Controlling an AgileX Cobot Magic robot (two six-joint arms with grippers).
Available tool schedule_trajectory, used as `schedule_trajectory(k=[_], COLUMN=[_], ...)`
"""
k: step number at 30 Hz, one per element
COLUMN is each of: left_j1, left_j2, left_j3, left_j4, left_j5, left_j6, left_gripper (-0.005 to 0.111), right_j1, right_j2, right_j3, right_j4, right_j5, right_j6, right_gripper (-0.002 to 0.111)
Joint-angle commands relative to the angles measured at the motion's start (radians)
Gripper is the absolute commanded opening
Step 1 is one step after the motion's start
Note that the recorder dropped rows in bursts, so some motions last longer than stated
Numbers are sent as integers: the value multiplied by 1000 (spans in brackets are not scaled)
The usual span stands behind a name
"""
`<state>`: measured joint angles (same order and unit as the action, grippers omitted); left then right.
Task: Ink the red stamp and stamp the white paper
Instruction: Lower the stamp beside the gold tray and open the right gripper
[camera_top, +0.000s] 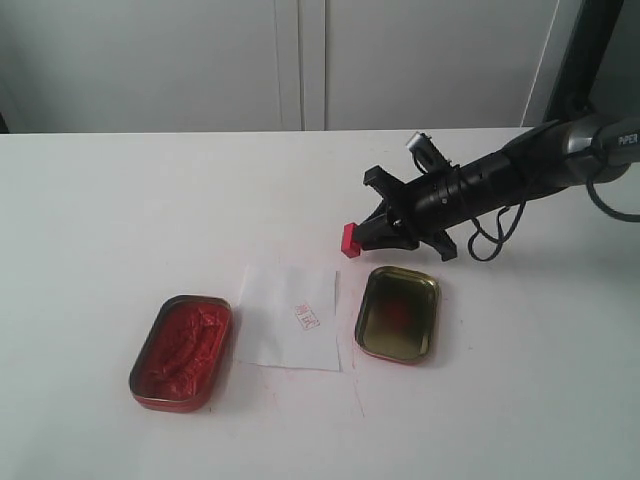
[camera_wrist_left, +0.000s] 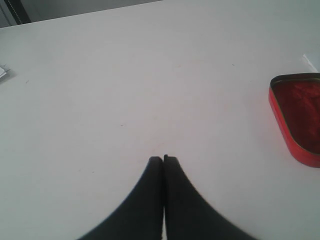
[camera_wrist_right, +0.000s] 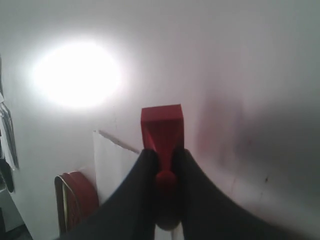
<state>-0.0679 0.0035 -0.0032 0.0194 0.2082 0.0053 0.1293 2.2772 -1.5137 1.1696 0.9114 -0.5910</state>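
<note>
Red stamp (camera_wrist_right: 161, 122) is clamped in the right end effector (camera_wrist_right: 165, 152); left end effector (camera_wrist_left: 163, 158) is pressed together, empty.

Ink tin (camera_wrist_left: 297, 117): cut by frame edge.
Red mark (camera_top: 307, 316) on the white paper (camera_top: 275, 325): too small to read.
Handle of the red stamp (camera_wrist_right: 162, 127): hidden inside right end effector (camera_wrist_right: 164, 152).
Right arm (camera_top: 540, 160): cropped at 3 o'clock, exterior view.

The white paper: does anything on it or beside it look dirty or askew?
The white paper lies slightly askew, and its red mark sits tilted near one edge. The gold lid beside it has a red smear inside.
</note>
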Motion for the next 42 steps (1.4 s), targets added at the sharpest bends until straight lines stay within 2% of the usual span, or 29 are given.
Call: schedule_trajectory(k=[1,21,30,42], left_j1=[1,1,1,1], left_j2=[-3,-3,-3,-3], left_j3=[3,3,3,3], left_j4=[-3,-3,-3,-3], left_j5=[1,1,1,1], left_j6=[3,3,3,3], left_gripper=[0,0,0,0], right_j1=[-4,-4,-4,-4], right_j2=[-2,-2,-22,-106], right_j3=[3,3,3,3], right_j4=[-10,-71,-95,-402], right_j5=[-22,-41,-58,-137], right_j6=[44,99,111,373], right_gripper=[0,36,37,37])
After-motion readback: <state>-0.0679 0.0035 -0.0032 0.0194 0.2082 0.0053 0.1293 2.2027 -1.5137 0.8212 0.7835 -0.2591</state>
